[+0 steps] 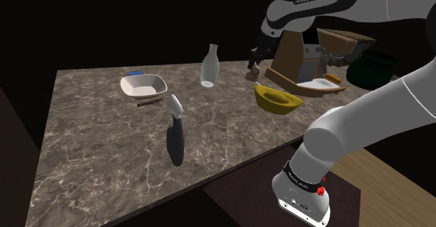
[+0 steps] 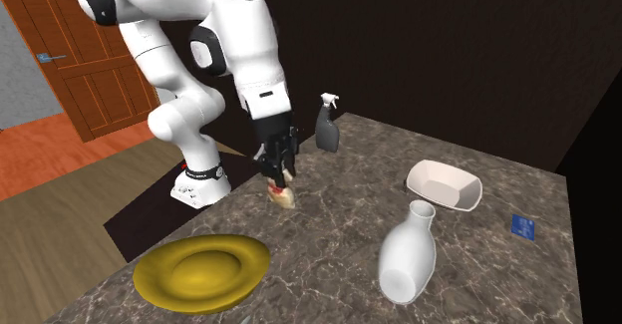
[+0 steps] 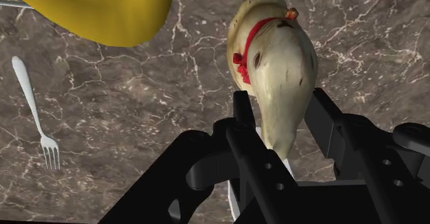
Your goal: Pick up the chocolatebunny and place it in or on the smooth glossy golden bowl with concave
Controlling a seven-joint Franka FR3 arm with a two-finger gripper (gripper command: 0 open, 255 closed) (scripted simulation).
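Note:
The chocolate bunny (image 3: 274, 50) is cream-tan with a red ribbon at its neck. My black gripper (image 3: 281, 100) is shut on its head and ears, one finger on each side. In the second exterior view the gripper (image 2: 278, 168) points down with the bunny (image 2: 284, 195) at its tips, right at the marble counter; I cannot tell whether it touches. The shoulder view has the gripper (image 1: 256, 56) and bunny (image 1: 256, 70) at the counter's far side. The glossy golden bowl (image 1: 278, 99) (image 2: 202, 270) (image 3: 96, 9) sits empty close by.
On the marble counter (image 1: 105, 142) stand a white vase (image 1: 209, 66) (image 2: 407, 257), a white dish (image 1: 144, 86) (image 2: 445, 184) and a dark spray bottle (image 1: 175, 131) (image 2: 326, 125). A fork (image 3: 34, 112) lies near the bowl. A brown machine (image 1: 307, 61) stands just right of the gripper.

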